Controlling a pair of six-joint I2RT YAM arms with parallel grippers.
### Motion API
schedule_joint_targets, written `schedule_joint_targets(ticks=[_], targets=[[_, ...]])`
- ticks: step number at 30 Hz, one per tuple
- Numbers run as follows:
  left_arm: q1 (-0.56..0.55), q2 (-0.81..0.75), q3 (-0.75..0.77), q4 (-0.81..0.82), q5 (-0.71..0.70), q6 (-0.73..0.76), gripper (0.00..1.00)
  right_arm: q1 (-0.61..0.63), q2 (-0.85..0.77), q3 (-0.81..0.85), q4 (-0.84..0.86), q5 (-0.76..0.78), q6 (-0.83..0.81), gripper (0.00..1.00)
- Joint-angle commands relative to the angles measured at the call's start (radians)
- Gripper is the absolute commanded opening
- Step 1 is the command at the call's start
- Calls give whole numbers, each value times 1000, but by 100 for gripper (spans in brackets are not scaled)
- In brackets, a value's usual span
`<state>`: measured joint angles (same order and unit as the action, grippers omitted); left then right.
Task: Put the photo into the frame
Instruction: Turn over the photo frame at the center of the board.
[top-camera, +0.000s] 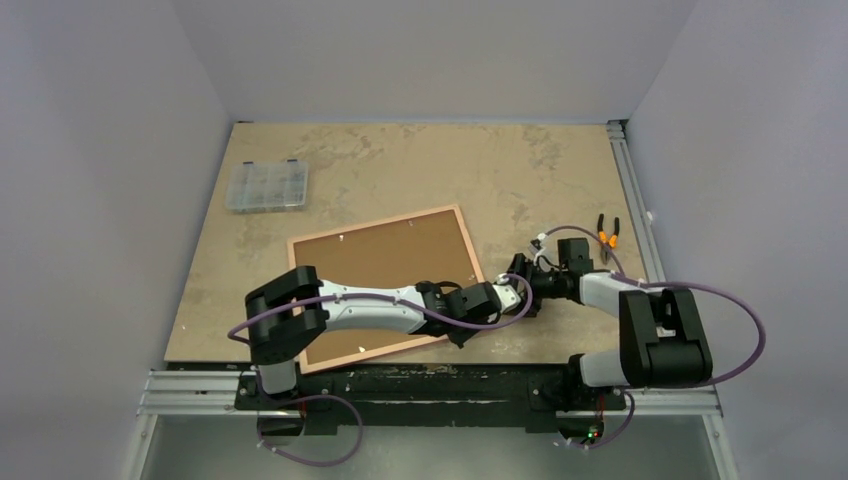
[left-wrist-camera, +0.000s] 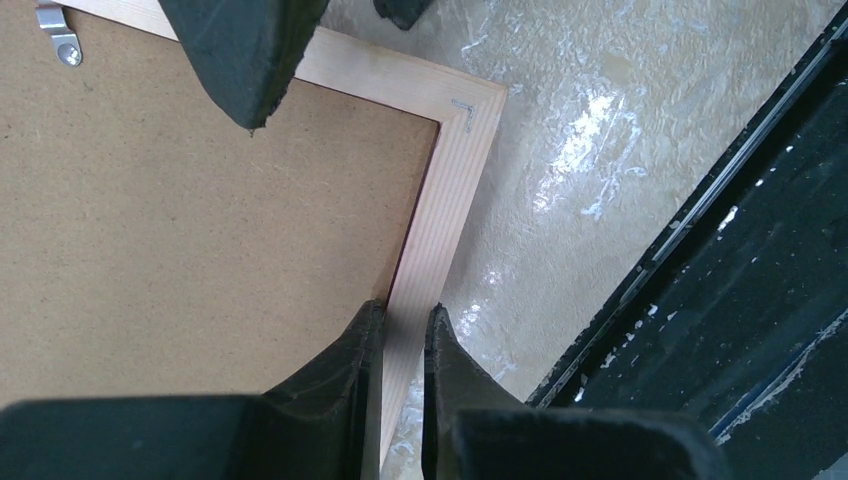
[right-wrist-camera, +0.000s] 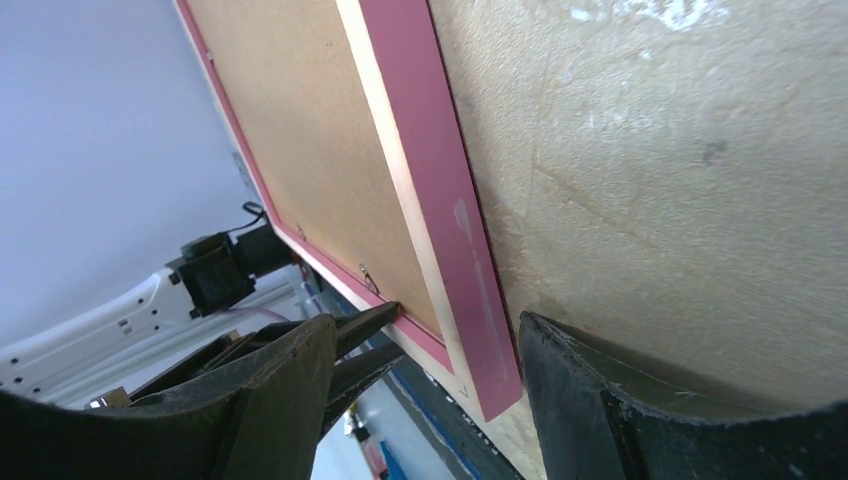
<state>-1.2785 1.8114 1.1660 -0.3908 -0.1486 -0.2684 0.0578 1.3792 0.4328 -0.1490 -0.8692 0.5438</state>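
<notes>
Since the tabletop (top-camera: 420, 165) carries the frame (top-camera: 375, 223) face down, brown backing board (top-camera: 385, 255) fitted, the photo is nowhere visible. The left end effector (left-wrist-camera: 402, 330) is pinched onto the frame's front rail near its right corner, likely to steady or lift it; the right end effector (right-wrist-camera: 425, 335) gapes wide beside that corner, empty.

Pink-edged frame (right-wrist-camera: 440, 200), brown backing board (right-wrist-camera: 300, 130) up, lies on the tabletop (right-wrist-camera: 650, 150); right claw (right-wrist-camera: 425, 330) stands spread astride its corner; left claw (right-wrist-camera: 378, 338) pinches its edge.

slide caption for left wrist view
left end effector pinching the thin light-wood picture frame near its corner, flat brown backing board inside
</notes>
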Motion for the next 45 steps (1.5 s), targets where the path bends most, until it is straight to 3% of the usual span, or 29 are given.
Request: schedule_joint_targets(ticks=[1,6,12,19,30,35,39,43,45], targets=[[3,-94,1,-11,-7,-51,0,1,46,-42,73,-31,11,68],[3,-162,10,-20,-11,-49,0,1,61,-55,111,-78,29,67],[1,-173,28,-37,-8,-53,0,4,84,-104,317,-222,169,65],[-1,-190,24,-30,-25,-70,0,9,49,-89,349,-323,241,60],[-1,-242,21,-30,-89,-81,0,22,-58,-58,329,-359,313,40],[-2,-270,17,-25,-112,-87,0,26,-83,-99,492,-375,462,36],[-2,-282,19,-20,-118,-90,0,43,-110,-92,499,-360,490,34],[-4,-283,35,-34,-128,-91,6,55,-150,-78,498,-333,520,12],[-8,-288,51,-63,-148,-96,16,58,-169,-73,498,-315,539,0]])
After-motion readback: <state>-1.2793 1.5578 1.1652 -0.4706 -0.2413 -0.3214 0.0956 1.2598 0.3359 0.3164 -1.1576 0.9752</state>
